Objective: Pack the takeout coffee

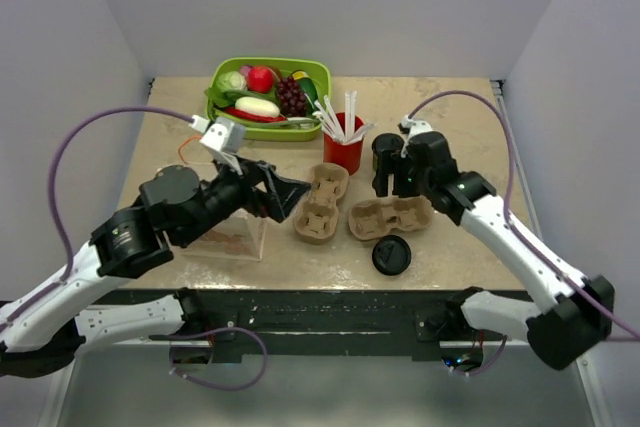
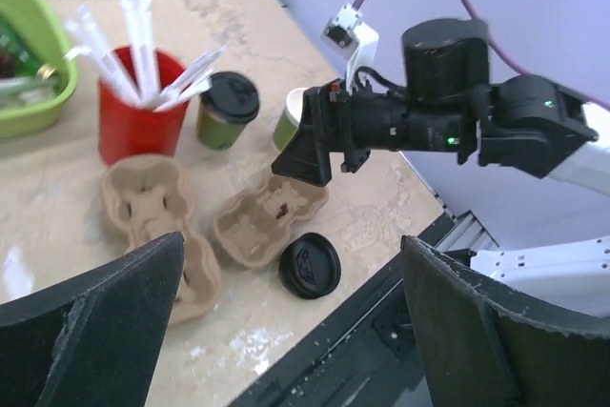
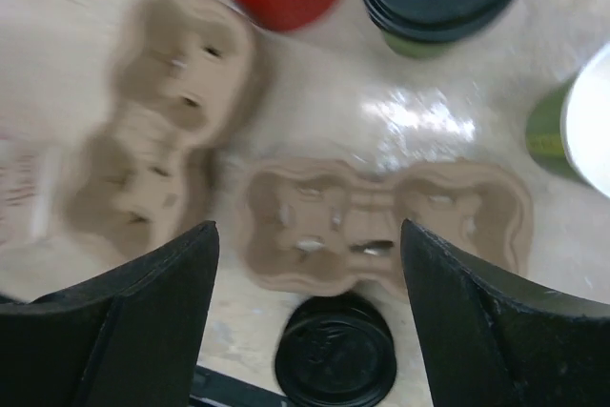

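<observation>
Though laid out ready, not packed yet. Found small green paper cup with white inside point(image 3: 579, 123) standing uncapped on the worktop point(image 1: 455, 107), just behind the right end of a brown cardboard cup carrier point(image 3: 381, 221), outside its wells. Found round black plastic lid point(image 3: 335, 355) lying loose just in front of that carrier. Left pincer point(image 2: 291, 245): wide apart, empty, raised off to the left. Right pincer point(image 3: 307, 235): spread wide, empty, above the carrier. Left to do, by best reckoning: cap the cup, seat it in a well.
</observation>
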Controlling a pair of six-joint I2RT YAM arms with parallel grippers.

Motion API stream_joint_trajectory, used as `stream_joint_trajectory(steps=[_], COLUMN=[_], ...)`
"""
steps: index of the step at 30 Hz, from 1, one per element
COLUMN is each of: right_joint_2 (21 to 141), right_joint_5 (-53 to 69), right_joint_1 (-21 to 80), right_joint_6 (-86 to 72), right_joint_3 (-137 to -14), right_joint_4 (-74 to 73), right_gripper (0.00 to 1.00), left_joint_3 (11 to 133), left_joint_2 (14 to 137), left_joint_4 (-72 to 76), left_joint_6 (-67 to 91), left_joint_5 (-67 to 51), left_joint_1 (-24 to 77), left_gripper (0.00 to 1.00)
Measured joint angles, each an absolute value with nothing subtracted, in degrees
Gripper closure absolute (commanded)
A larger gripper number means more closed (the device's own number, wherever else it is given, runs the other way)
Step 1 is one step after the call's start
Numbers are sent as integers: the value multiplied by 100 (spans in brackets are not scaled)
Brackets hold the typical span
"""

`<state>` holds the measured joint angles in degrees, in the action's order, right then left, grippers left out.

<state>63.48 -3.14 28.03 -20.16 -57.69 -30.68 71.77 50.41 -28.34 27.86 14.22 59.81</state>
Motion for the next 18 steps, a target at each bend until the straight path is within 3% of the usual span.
stream_joint_trajectory(steps=[5, 14, 18], right_joint_2=[7338, 8379, 8772], right_joint_5=[-945, -882, -836], right_joint_1=[2856, 2860, 2860], right_joint_6=[-2084, -2047, -2025], right_joint_3=[-5430, -5299, -5299], right_joint_4=[-3380, -3105, -2882], right_gripper=[23, 23, 32], left_joint_3=[7231, 7614, 8307], left_joint_2=[4560, 4169, 4241], left_joint_4=[-4023, -5802, -6604], left_joint_6=[3999, 5470, 5940], left_joint_5=[2257, 3385, 3977], left_joint_1=[5981, 5981, 5981], left_gripper=[3, 4, 5])
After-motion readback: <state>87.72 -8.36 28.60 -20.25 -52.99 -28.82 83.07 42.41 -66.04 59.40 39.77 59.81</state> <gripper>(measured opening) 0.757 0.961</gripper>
